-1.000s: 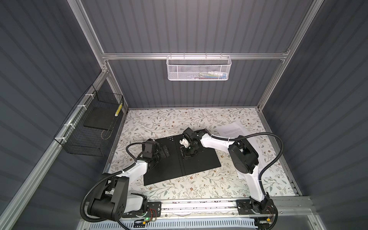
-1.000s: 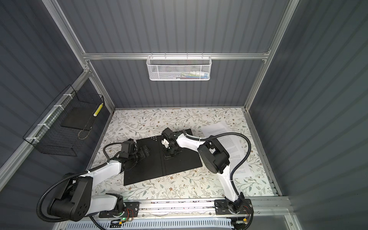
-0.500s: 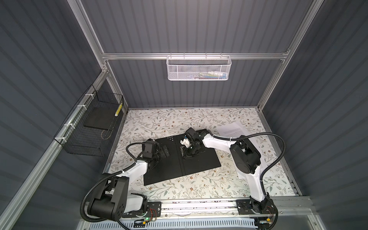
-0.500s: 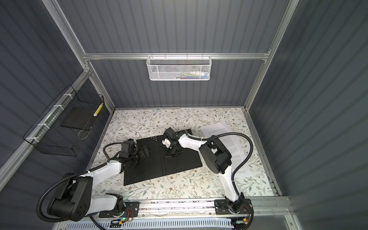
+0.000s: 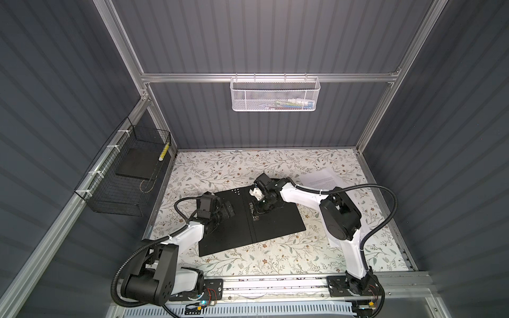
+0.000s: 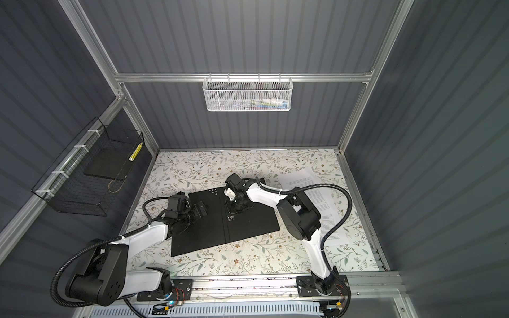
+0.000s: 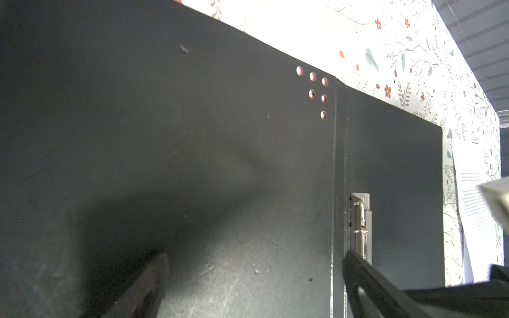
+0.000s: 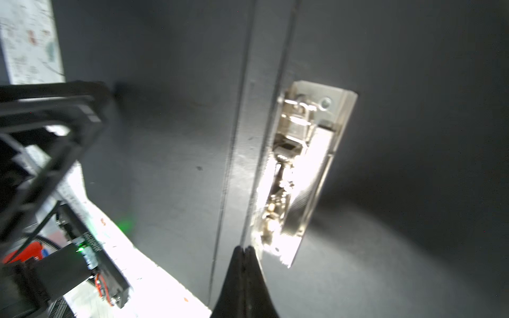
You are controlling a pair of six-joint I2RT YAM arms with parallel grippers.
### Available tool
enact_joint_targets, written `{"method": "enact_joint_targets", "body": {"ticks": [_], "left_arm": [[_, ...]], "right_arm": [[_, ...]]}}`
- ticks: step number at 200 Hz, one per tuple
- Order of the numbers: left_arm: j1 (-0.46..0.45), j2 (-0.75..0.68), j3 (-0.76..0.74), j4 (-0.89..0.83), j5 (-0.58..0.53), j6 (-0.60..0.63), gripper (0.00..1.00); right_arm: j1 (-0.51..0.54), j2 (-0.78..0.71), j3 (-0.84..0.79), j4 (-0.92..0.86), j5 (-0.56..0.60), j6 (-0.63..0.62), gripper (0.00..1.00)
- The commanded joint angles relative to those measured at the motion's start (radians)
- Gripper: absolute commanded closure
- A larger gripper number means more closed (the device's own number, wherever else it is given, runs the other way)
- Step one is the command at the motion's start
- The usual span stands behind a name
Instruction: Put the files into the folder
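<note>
The folder [image 5: 275,228] [image 6: 248,223] lies open and flat mid-table, black inside up, with its metal spine clip [image 5: 252,210] [image 8: 300,170] [image 7: 360,225] beside the fold. My right gripper [image 5: 261,209] [image 6: 234,208] [image 8: 243,249] is shut with nothing in it, its tip down at the near end of the clip. My left gripper [image 5: 228,211] [image 6: 201,210] [image 7: 254,256] is open just above the folder's left cover, holding nothing. The files [image 5: 323,179] [image 6: 300,179] [image 7: 473,198], white printed sheets, lie on the table right of the folder, partly under the right arm.
A white mesh basket [image 5: 274,95] hangs on the back wall. A black wire basket [image 5: 129,176] is fixed along the left wall. The arms' bases sit on an aluminium rail [image 5: 275,283] at the table's front edge.
The right arm's elbow has shifted slightly to the right while its shut gripper stays at the clip. The left arm has not moved.
</note>
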State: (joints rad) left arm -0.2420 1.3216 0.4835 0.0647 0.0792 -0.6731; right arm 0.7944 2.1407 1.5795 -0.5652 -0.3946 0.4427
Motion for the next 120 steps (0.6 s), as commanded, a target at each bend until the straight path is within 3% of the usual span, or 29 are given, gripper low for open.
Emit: {"method": "enact_joint_targets", "body": {"ticks": [1,63,120], "left_arm": [[0.009,0.043,-0.045,-0.215,-0.007,-0.001,0.00],[0.009,0.042,-0.045,-0.215,-0.007,-0.002,0.00],[0.009,0.042,-0.046,-0.213,-0.007,-0.002,0.00]], "right_arm": [[-0.003,0.026,0.013,-0.043,0.023,-0.014,1.00],[-0.005,0.048,0.007,-0.058,0.024,-0.013,1.00],[0.006,0.023,0.062,-0.152,0.165,-0.056,1.00]]}}
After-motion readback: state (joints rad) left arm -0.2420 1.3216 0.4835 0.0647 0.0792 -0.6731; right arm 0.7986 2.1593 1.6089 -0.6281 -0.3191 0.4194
